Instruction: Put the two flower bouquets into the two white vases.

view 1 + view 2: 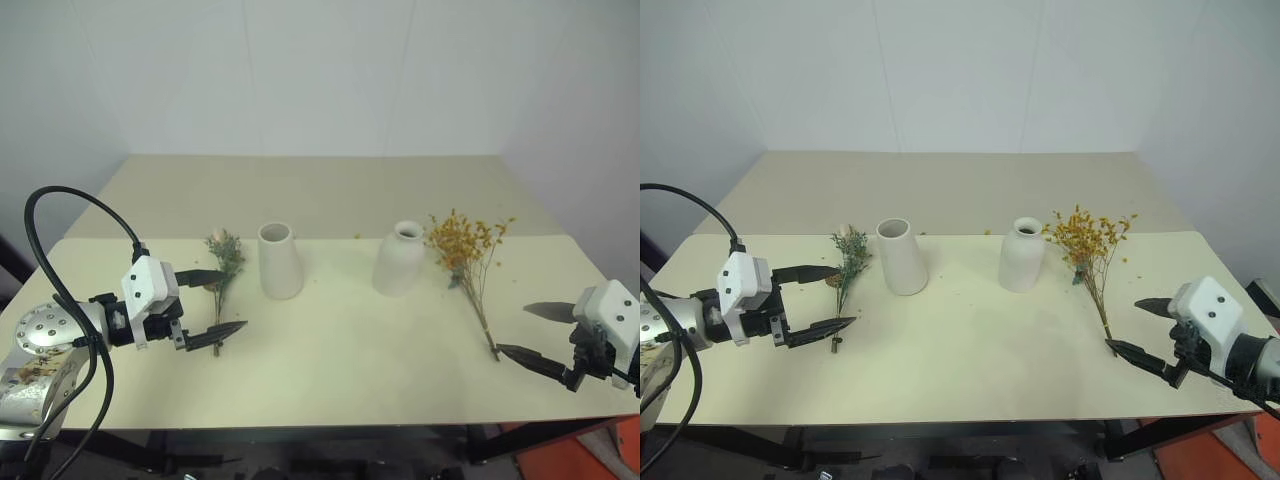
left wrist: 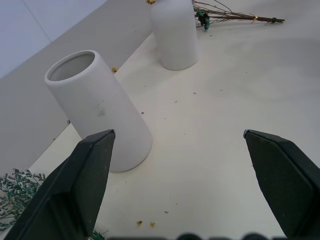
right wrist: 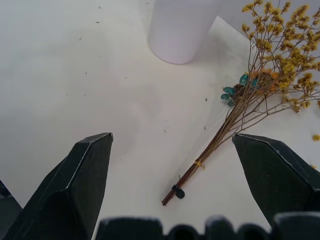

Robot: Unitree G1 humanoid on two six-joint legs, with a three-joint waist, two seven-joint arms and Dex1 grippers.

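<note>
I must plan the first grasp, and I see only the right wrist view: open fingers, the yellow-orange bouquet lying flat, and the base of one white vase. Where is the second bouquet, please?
Observer: The grey-green sprig bunch lies flat on the table, beside the tapered wide-mouth vase, on its left.
Operator: Is the left gripper holding it?
Observer: No. The left gripper is open, its fingers either side of the stems.
Operator: Which vase is nearest my yellow-orange bouquet?
Observer: The narrow-neck bottle vase, still empty.
</note>
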